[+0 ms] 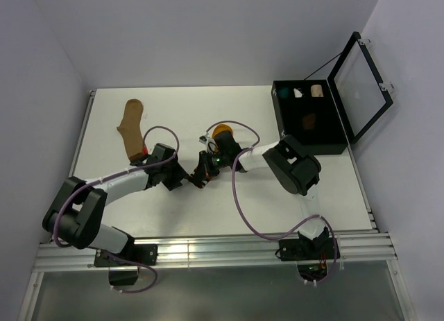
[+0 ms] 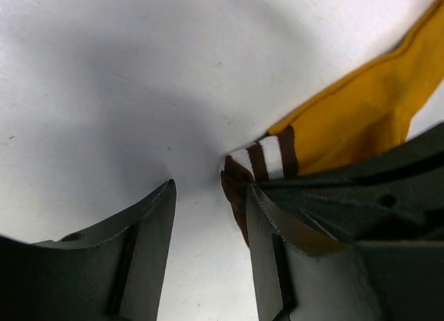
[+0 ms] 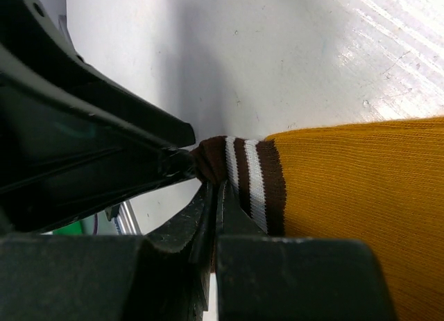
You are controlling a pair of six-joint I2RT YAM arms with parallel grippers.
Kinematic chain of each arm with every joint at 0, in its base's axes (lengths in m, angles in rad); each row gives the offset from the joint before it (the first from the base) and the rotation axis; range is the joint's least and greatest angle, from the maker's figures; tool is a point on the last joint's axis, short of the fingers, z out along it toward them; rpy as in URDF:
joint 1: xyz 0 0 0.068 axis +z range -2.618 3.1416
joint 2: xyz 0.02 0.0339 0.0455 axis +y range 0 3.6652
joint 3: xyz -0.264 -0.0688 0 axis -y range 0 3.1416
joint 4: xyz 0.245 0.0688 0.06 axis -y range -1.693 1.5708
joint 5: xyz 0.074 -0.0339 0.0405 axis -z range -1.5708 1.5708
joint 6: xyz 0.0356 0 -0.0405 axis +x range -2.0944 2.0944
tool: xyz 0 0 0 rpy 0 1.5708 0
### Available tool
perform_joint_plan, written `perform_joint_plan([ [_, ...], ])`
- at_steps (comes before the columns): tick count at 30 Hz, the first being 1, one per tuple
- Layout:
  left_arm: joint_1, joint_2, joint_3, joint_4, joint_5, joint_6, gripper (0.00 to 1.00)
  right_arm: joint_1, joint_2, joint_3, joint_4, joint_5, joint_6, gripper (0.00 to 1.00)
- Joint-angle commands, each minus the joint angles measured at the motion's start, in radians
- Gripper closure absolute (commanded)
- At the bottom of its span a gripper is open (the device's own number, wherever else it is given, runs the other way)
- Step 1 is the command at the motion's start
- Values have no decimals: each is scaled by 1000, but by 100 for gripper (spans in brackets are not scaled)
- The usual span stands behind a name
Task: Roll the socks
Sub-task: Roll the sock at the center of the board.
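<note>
Jaws on the right are clamped on the striped cuff (image 3: 253, 182) of the orange sock (image 1: 223, 132) lying mid table (image 1: 187, 113), probably anchoring it so the left jaws, half spread and empty just beside that cuff, can grab too.

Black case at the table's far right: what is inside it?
The case holds a teal bundle, a white bundle and a cream bundle along its back row, something brownish nearer; its dark interior hides the rest.

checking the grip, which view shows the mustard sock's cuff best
Right wrist: the cuff sits mid-frame, pinched in the shut right gripper. Left wrist shows it partly hidden; top external only an orange patch.
</note>
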Motion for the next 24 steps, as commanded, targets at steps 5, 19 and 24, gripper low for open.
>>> perform_joint_plan([
  [5,-5,54,55,41,-58,-57,52,12,22,29,2,46,-43,100],
  [19,-8,119,70,56,-6,-99,58,26,14,26,-7,84,-68,98],
  [24,-19,125,70,33,-6,-107,69,35,3,20,-9,113,-88,95],
])
